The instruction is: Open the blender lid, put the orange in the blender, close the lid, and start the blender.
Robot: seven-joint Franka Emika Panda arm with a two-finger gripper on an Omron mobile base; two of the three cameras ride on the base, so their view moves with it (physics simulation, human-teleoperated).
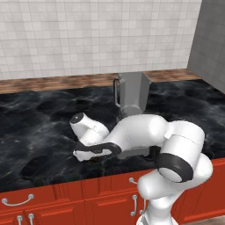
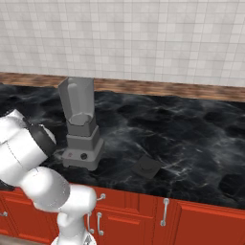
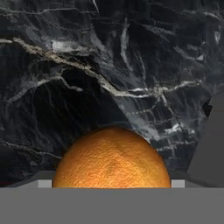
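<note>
The orange [image 3: 111, 159] fills the lower middle of the hand view, right up against the hand, with black marble counter behind it. In the left base view my gripper [image 1: 90, 156] is down at the counter, left of and in front of the blender [image 1: 132, 94], and a sliver of orange [image 1: 95, 157] shows under the hand. The fingertips show on either side of the orange, but I cannot tell whether they grip the fruit. The blender [image 2: 79, 119] stands with its jar top uncovered. The blender lid [image 2: 147, 167] lies flat on the counter to the right of the base.
The black marble counter [image 2: 191, 129] runs wide to the right of the blender. A tiled wall stands behind it and red cabinet doors [image 2: 191, 220] are below. The blender's grey base [image 3: 210, 144] rises at the hand view's right edge.
</note>
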